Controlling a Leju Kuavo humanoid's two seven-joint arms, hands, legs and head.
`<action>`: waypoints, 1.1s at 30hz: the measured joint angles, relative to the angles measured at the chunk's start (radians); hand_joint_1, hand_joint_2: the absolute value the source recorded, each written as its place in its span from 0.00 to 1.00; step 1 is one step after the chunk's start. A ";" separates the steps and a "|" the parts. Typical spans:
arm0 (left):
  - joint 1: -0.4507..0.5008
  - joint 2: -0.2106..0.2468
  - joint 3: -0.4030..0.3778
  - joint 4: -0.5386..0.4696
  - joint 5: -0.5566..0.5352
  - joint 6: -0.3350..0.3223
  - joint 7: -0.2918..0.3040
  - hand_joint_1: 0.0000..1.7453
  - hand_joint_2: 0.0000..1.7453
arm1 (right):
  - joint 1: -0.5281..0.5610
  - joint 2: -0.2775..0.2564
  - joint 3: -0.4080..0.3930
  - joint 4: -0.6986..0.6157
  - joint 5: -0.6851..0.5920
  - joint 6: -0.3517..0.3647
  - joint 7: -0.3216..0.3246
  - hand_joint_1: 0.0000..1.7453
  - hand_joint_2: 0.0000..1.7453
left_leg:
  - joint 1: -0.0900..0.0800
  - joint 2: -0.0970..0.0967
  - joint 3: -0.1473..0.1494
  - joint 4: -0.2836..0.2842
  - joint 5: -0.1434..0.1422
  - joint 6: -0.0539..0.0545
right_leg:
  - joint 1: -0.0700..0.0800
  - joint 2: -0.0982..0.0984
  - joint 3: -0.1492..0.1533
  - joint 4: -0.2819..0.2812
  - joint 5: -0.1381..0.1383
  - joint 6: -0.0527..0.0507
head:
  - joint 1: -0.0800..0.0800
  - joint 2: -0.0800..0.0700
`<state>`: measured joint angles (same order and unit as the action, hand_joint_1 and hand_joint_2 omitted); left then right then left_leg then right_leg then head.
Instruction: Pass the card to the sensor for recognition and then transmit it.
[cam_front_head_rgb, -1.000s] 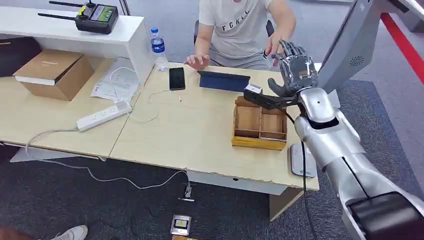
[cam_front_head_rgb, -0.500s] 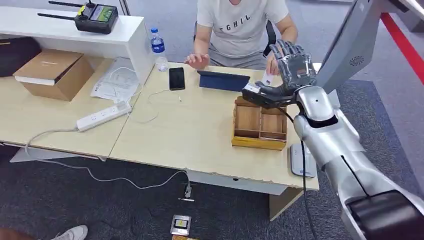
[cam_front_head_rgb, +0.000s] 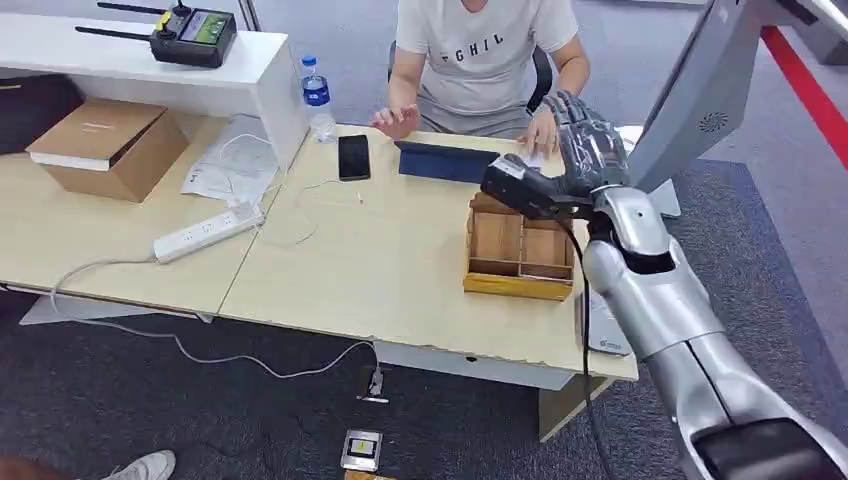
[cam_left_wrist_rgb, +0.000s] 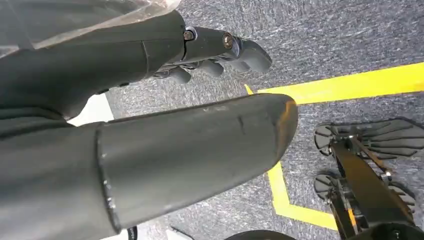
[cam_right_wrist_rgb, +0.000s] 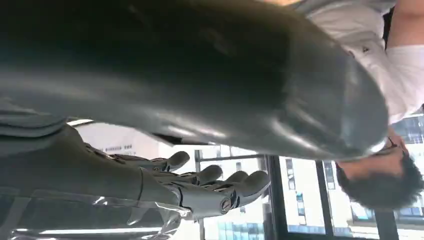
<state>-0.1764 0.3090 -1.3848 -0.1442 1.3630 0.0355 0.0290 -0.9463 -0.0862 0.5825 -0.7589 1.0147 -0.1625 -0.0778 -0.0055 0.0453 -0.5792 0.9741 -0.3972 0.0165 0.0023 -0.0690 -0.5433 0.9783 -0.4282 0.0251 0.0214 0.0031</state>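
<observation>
Hugging the right side of the desk is one wooden tray split into compartments, with a grey flat pad just beside it at the right near corner, half hidden by the arm. The middle of the desk, from the tray across to the left edge and down to the near edge, is bare wood, so that's the open room. Along the far edge there's one black phone, one dark blue tablet and one water bottle at the far left corner. On the adjoining desk: one power strip, one cardboard box and a spread of papers.

The right arm comes up over the right near corner, and the right hand is raised above the tray's far edge. Its fingers point up and its thumb sticks out sideways. From the wrist camera the fingers are spread away from the thumb with nothing between them, so it looks released.

A person sits at the far edge, one hand right against the robot's fingers. A small white card peeks out under that hand, too small to tell who has it.

The left hand hangs over grey carpet, loosely curved, holding nothing.
</observation>
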 joint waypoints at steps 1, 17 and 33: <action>0.000 0.000 0.000 0.000 0.002 0.000 -0.003 0.00 0.00 | 0.022 -0.007 -0.001 -0.024 -0.004 0.010 0.015 0.00 0.00 | 0.000 0.000 0.000 0.000 0.000 0.000 | 0.000 0.000 0.000 0.000 0.000 0.000 | 0.000 0.000; 0.011 0.001 0.000 0.000 0.032 0.021 -0.046 0.00 0.00 | 0.558 -0.297 -0.206 -0.907 -0.075 0.394 0.220 0.00 1.00 | -0.001 0.005 0.000 0.000 -0.003 0.000 | -0.001 0.006 -0.001 -0.002 0.001 -0.001 | 0.000 0.000; 0.003 -0.003 0.000 0.000 0.040 0.031 -0.039 0.00 0.00 | 0.675 -0.373 -0.197 -1.205 -0.088 0.420 0.270 0.00 1.00 | 0.000 0.004 0.000 0.000 -0.001 -0.001 | 0.000 0.006 -0.001 -0.001 0.000 -0.001 | 0.000 0.000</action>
<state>-0.1738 0.3059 -1.3848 -0.1442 1.4027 0.0660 -0.0095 -0.2712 -0.4589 0.3853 -1.9638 0.9270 0.2571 0.1919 -0.0056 0.0489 -0.5796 0.9737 -0.3983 0.0155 0.0027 -0.0634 -0.5440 0.9770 -0.4277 0.0238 0.0214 0.0031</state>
